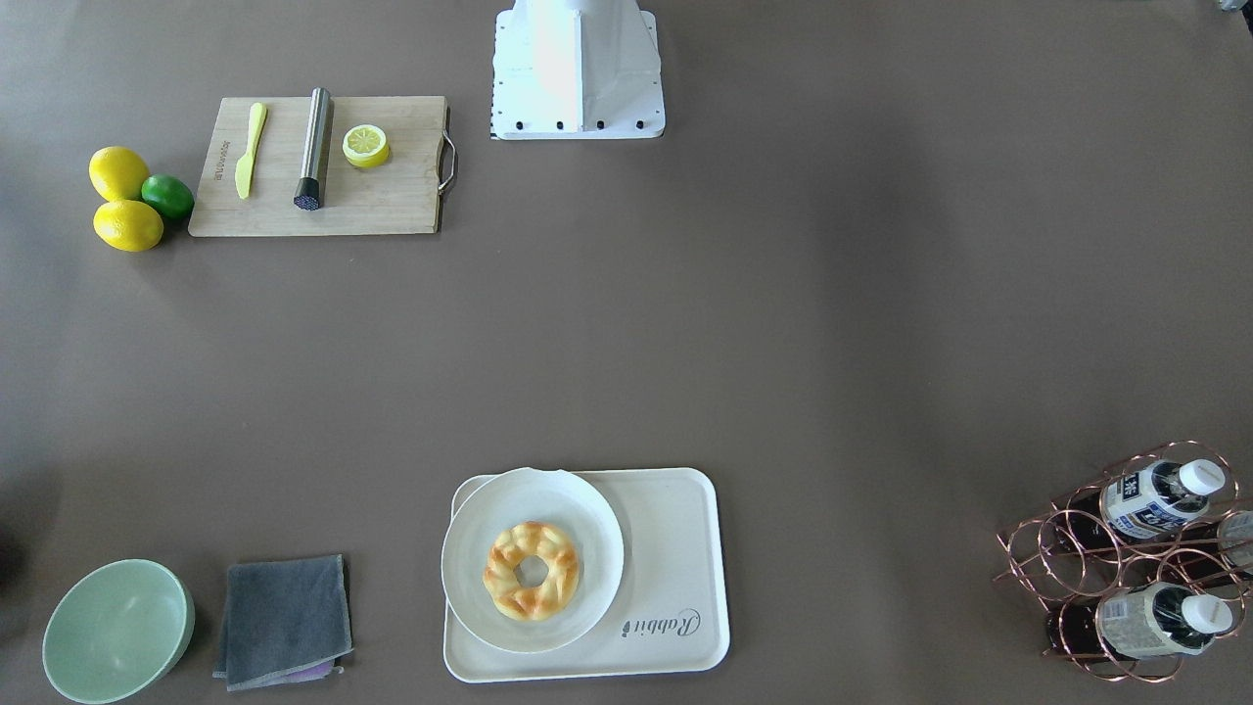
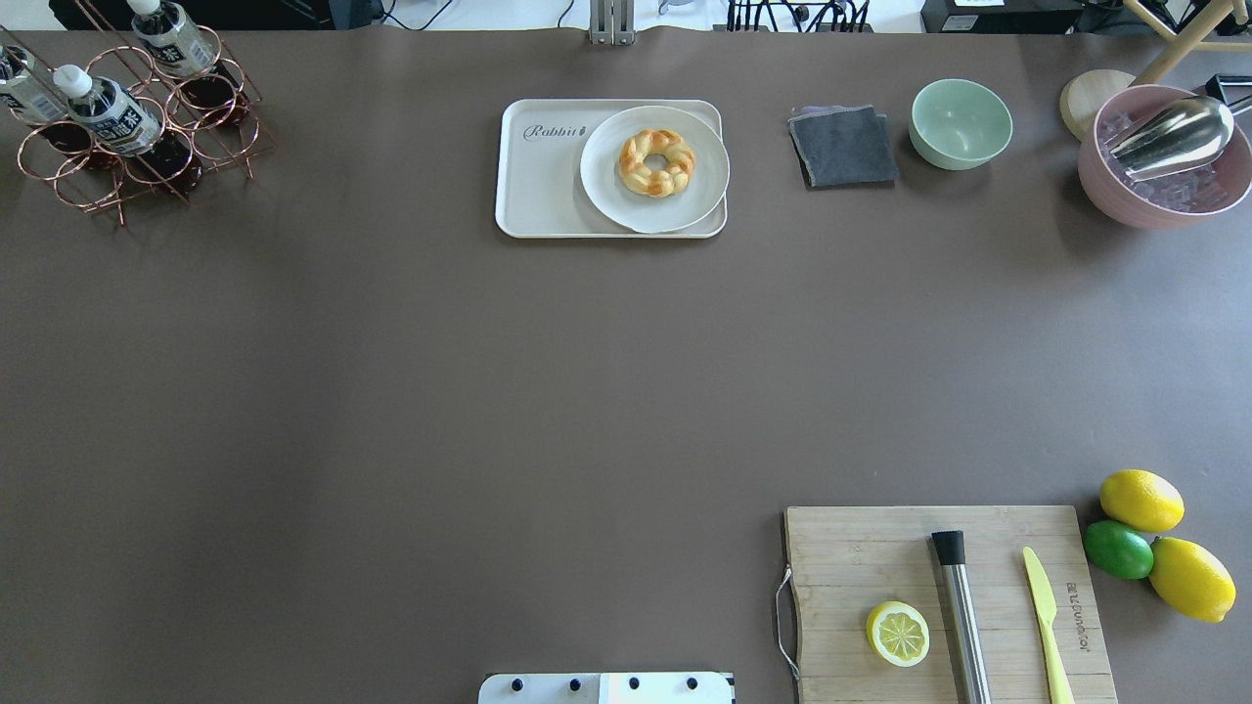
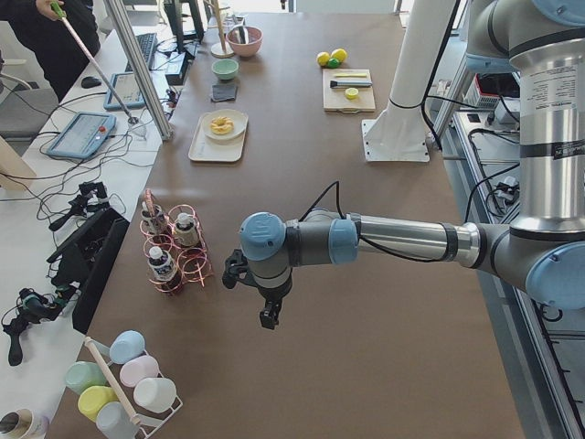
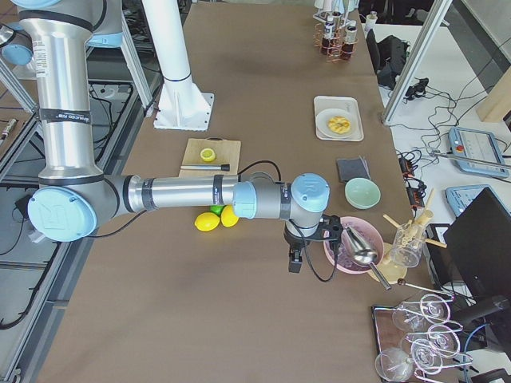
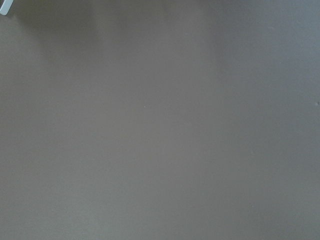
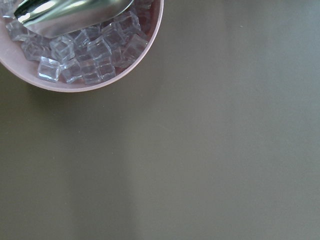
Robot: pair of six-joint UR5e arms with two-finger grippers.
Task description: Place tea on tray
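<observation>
The tea (image 1: 1155, 496) is a small bottle with a white cap and a dark navy label. It lies in a copper wire rack (image 1: 1077, 553) at the table's left end, and it also shows in the overhead view (image 2: 110, 108). The cream tray (image 1: 675, 548) with "Rabbit" script sits at the table's far edge (image 2: 543, 186). My left gripper (image 3: 268, 318) hangs over bare table near the rack. My right gripper (image 4: 294, 263) hangs beside a pink ice bowl (image 4: 351, 247). I cannot tell whether either gripper is open or shut.
A white plate (image 1: 470, 587) with a braided bread ring (image 1: 531, 570) covers half the tray. A pale-label bottle (image 1: 1140, 622) and a third bottle (image 2: 15, 88) share the rack. A grey cloth (image 2: 843, 147), green bowl (image 2: 961, 122), cutting board (image 2: 880, 557), lemons (image 2: 1141, 500) and lime (image 2: 1117, 549) lie on the right.
</observation>
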